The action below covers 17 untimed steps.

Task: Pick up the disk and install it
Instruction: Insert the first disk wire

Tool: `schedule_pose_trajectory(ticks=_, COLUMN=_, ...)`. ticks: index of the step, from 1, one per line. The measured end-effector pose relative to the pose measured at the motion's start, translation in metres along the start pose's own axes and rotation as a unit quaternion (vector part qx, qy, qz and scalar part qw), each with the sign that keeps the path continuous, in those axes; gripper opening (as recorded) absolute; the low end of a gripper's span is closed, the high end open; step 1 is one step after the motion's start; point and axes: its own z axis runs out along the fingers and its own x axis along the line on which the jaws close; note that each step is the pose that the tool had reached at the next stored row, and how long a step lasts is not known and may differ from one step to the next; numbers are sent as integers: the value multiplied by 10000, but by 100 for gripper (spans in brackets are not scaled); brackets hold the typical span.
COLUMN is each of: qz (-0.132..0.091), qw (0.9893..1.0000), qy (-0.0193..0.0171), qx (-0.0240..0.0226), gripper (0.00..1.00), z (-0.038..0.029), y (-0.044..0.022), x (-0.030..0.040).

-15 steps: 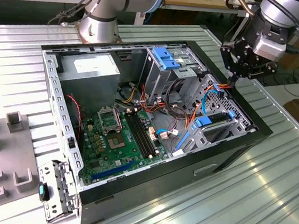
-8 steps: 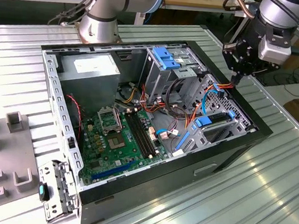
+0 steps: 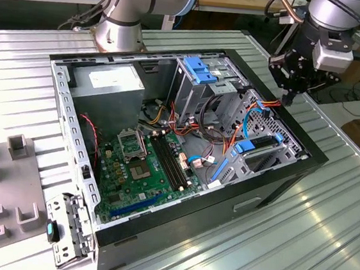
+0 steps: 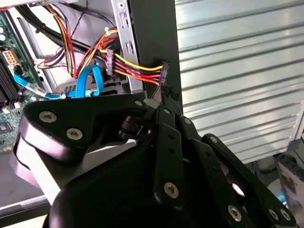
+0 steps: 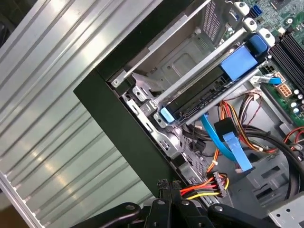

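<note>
The ribbed metal worktop carries an open computer case, laid on its side so that the inside can be reached from above. Nearest inside it lies the green motherboard. Farther, toward the exterior view's right, the disk sits already in its drive cage, kept there by blue rails. Beyond it the gripper hangs over the case edge. Its jaws are closed on the black power plug, which I judge belongs to the cabling part of the installing.
</note>
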Motion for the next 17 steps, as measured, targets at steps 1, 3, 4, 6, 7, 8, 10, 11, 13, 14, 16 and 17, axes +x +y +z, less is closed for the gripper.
schedule_pose_trajectory(ticks=1, qz=-87, qw=10000, qy=13, qx=-11, gripper=11, z=-1, y=0, x=1)
schedule_pose_trajectory(ticks=3, qz=-148, qw=9999, qy=10, qx=-1, gripper=11, z=-1, y=-1, x=0)
schedule_pose_trajectory(ticks=4, qz=-190, qw=9998, qy=5, qx=8, gripper=17, z=-1, y=-1, x=-1)
schedule_pose_trajectory(ticks=6, qz=-280, qw=9996, qy=-6, qx=29, gripper=18, z=1, y=0, x=0)
schedule_pose_trajectory(ticks=7, qz=-322, qw=9995, qy=-11, qx=37, gripper=24, z=2, y=-1, x=-1)
schedule_pose_trajectory(ticks=8, qz=-387, qw=9992, qy=-18, qx=53, gripper=24, z=5, y=0, x=-1)
schedule_pose_trajectory(ticks=10, qz=-473, qw=9989, qy=-22, qx=74, gripper=31, z=5, y=1, x=-1)
schedule_pose_trajectory(ticks=11, qz=-621, qw=9980, qy=-39, qx=109, gripper=31, z=11, y=-1, x=-4)
schedule_pose_trajectory(ticks=13, qz=-835, qw=9964, qy=-62, qx=154, gripper=31, z=39, y=-28, x=-35)
schedule_pose_trajectory(ticks=14, qz=-866, qw=9961, qy=-63, qx=158, gripper=31, z=51, y=-46, x=-53)
schedule_pose_trajectory(ticks=16, qz=-930, qw=9956, qy=-24, qx=102, gripper=31, z=76, y=-93, x=-97)
schedule_pose_trajectory(ticks=17, qz=-962, qw=9954, qy=31, qx=20, gripper=31, z=86, y=-125, x=-116)
